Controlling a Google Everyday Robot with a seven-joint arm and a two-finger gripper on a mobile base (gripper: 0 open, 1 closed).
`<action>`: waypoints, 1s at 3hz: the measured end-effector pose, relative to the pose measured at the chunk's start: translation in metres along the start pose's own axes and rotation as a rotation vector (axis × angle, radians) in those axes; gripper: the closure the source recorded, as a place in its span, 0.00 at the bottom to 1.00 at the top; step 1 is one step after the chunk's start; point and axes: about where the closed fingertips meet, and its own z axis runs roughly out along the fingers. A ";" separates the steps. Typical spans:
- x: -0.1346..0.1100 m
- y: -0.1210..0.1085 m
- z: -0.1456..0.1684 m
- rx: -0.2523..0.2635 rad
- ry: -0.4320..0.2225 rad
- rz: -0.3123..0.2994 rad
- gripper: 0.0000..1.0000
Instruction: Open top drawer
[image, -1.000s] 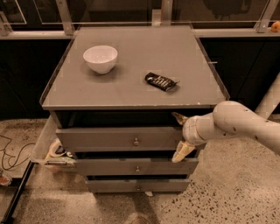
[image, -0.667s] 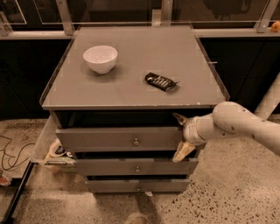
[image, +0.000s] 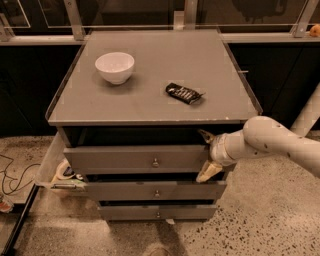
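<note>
The top drawer (image: 140, 159) is a grey drawer with a tall front panel and a small round metal knob (image: 155, 162) at its centre. It stands pulled out a little from the grey cabinet (image: 150, 100), with a dark gap above its front. My gripper (image: 207, 155) is at the right end of the drawer front, one fingertip (image: 204, 134) above the panel's top edge and one fingertip (image: 206, 173) below it. The white arm (image: 270, 142) comes in from the right.
A white bowl (image: 114, 67) and a dark snack packet (image: 183, 93) lie on the cabinet top. Two slimmer drawers (image: 156, 191) sit below the top one. A side bin (image: 59, 170) with tape rolls hangs on the cabinet's left. Cables (image: 11, 176) lie on the floor at left.
</note>
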 end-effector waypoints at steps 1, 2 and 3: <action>-0.001 0.000 0.000 -0.001 0.000 -0.001 0.38; -0.004 -0.002 -0.003 -0.002 -0.001 -0.004 0.61; -0.006 -0.004 -0.006 -0.003 -0.002 -0.005 0.84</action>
